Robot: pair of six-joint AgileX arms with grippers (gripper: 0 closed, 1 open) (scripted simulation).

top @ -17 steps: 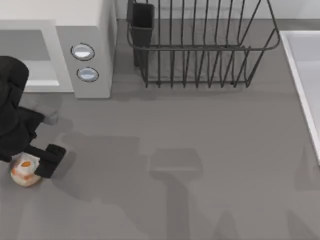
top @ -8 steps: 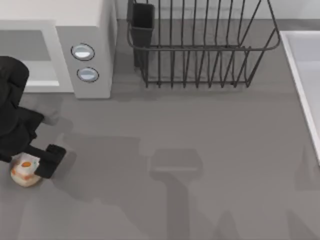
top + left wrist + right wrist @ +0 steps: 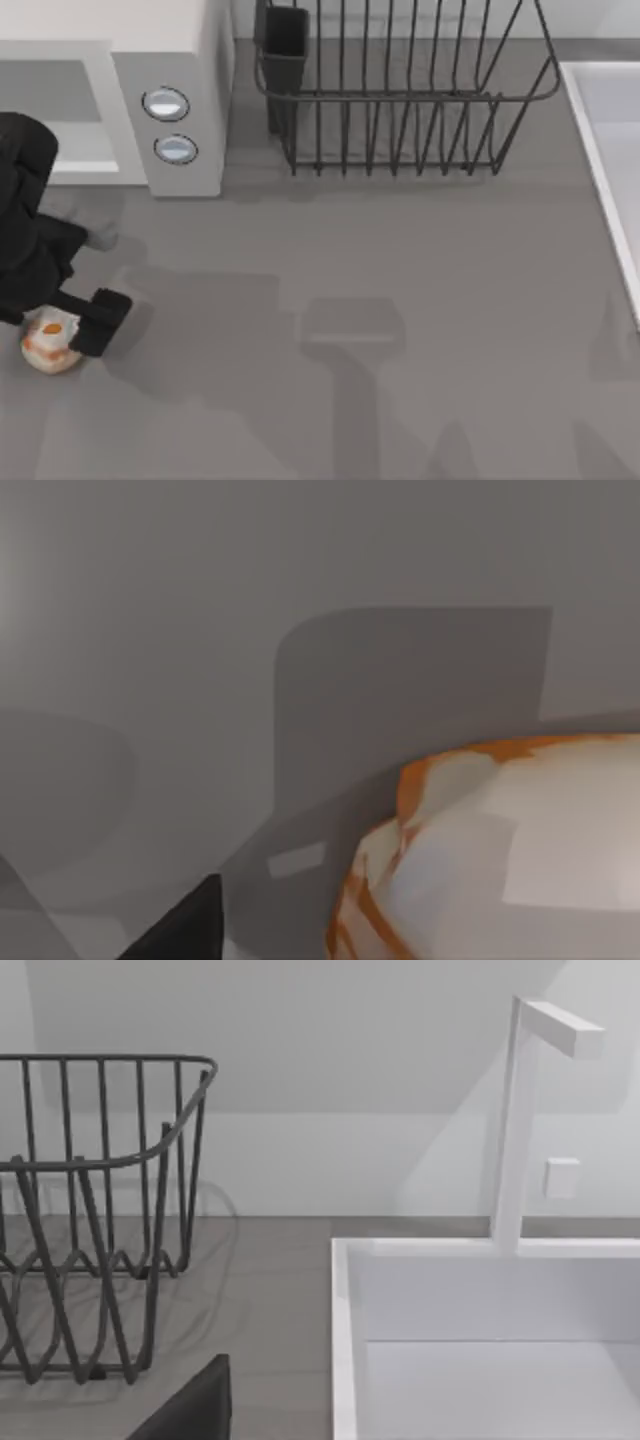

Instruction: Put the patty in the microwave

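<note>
My left gripper straddles the patty with jaws spread; I judge closing comes next, then carrying it to the microwave.

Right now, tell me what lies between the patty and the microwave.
In the top view, the left arm's black body stands between the patty and the microwave, the left gripper down at the patty; otherwise bare grey table.
</note>
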